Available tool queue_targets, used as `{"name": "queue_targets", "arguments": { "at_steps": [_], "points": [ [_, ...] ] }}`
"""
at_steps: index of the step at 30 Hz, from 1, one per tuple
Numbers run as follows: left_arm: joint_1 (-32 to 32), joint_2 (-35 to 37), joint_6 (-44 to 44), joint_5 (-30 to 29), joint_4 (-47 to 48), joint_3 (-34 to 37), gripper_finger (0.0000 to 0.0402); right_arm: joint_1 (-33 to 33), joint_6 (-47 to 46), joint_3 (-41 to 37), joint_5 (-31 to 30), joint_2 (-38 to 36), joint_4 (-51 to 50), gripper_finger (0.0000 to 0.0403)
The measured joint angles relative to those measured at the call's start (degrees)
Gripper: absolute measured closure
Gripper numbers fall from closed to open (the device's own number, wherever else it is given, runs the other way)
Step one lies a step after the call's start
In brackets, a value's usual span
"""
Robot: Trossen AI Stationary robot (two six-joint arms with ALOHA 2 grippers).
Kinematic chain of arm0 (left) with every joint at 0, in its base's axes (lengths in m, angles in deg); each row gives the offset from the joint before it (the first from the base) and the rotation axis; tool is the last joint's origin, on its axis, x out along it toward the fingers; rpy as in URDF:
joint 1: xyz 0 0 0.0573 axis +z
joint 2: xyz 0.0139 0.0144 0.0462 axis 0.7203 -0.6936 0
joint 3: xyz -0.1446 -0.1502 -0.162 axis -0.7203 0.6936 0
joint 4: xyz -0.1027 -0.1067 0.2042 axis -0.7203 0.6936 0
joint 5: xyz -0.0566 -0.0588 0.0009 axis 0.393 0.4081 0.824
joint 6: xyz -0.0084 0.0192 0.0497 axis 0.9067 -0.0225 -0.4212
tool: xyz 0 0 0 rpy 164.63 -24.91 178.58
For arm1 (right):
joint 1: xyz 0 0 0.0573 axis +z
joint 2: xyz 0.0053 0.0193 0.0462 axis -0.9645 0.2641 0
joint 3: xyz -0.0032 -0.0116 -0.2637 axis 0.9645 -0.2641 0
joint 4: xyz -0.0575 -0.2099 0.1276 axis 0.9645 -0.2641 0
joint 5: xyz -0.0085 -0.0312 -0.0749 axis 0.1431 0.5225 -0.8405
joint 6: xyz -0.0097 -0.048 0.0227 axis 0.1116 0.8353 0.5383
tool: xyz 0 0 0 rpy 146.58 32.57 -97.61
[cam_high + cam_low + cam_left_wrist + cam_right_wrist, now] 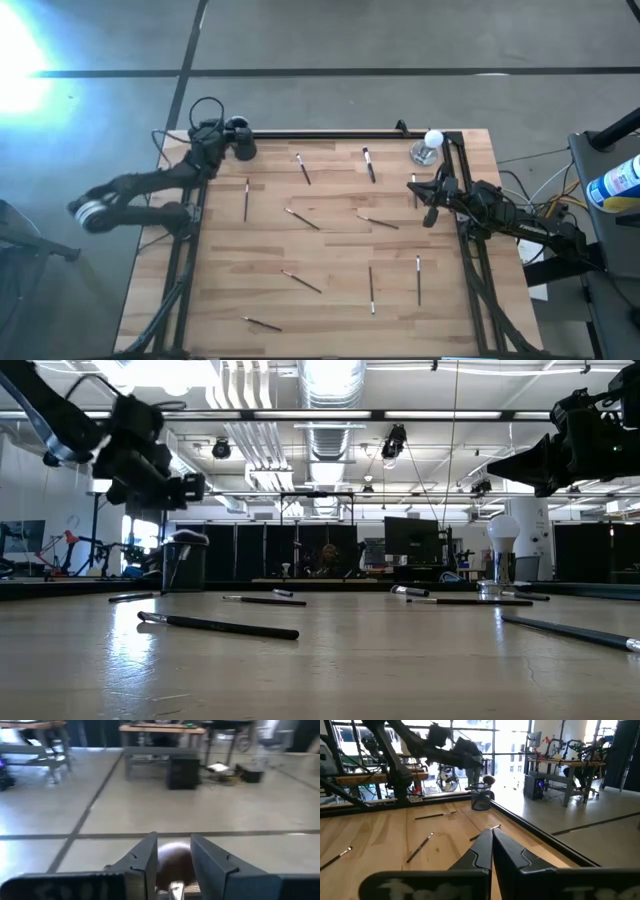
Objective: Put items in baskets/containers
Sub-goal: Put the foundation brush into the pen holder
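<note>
**Brushes scattered on the table, one round-headed brush at the cup**

A black cylindrical cup point(241, 140) is seen at the far left corner of the wooden table point(330, 250), close to the black edge rail. In the right wrist view the cup point(481, 799) appears as a dark mesh holder with a brush of wide, round, dark head point(488, 781) standing above its rim.

The left gripper point(222, 133) is held over that corner, just beside the cup. In its own wrist view its fingers point(147, 857) are seen slightly apart, with a rounded brown shape point(172, 862) lying between them; whether that shape is clamped cannot be told.

The right gripper point(418, 186) is held above the right side of the table, and its fingers point(482, 850) are pressed together with nothing between them.

About ten thin sticks are spread flat over the tabletop, well apart from one another. They are slender, with dark handles and pale tips: two dark ones point(302, 168) point(368, 164) lie near the far edge, one point(246, 199) lies toward the left, two dark ones point(302, 219) point(378, 221) lie in the middle, and others point(300, 282) point(371, 289) point(418, 279) point(262, 323) lie nearer the front. A white bulb point(432, 140) on a clear base is seen at the far right corner.
</note>
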Motion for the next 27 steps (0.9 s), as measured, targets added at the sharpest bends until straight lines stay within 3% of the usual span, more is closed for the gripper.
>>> {"name": "queue_targets", "arguments": {
  "at_steps": [6, 10, 13, 19, 24, 27],
  "points": [
    [-4.6, 10.8, 2.5, 19.1, 5.4, 2.0, 0.0317, 0.0, 0.0, 0.0, 0.0, 0.0, 0.0, 0.0394],
    [-11.7, 12.9, 4.6, 26.2, 2.9, 5.1, 0.0362, 0.0, 0.0, 0.0, 0.0, 0.0, 0.0, 0.0394],
    [-18.8, 12.4, 4.5, 26.5, -3.3, 8.9, 0.0394, 0.0, 0.0, 0.0, 0.0, 0.0, 0.0, 0.0394],
    [-30.5, 8.6, 2.0, 26.5, -22.2, 16.0, 0.0401, 0.0, 0.0, 0.0, 0.0, 0.0, 0.0, 0.0394],
    [-34.6, 5.2, 1.1, 26.4, -29.0, 17.8, 0.0401, 0.0, -0.1, 0.0, 0.0, 0.0, 3.0, 0.0394],
    [-35.2, 3.4, 1.0, 26.5, -29.3, 17.8, 0.0401, 0.0, -6.9, 0.0, 0.0, 0.0, 5.2, 0.0394]
  ]
}}
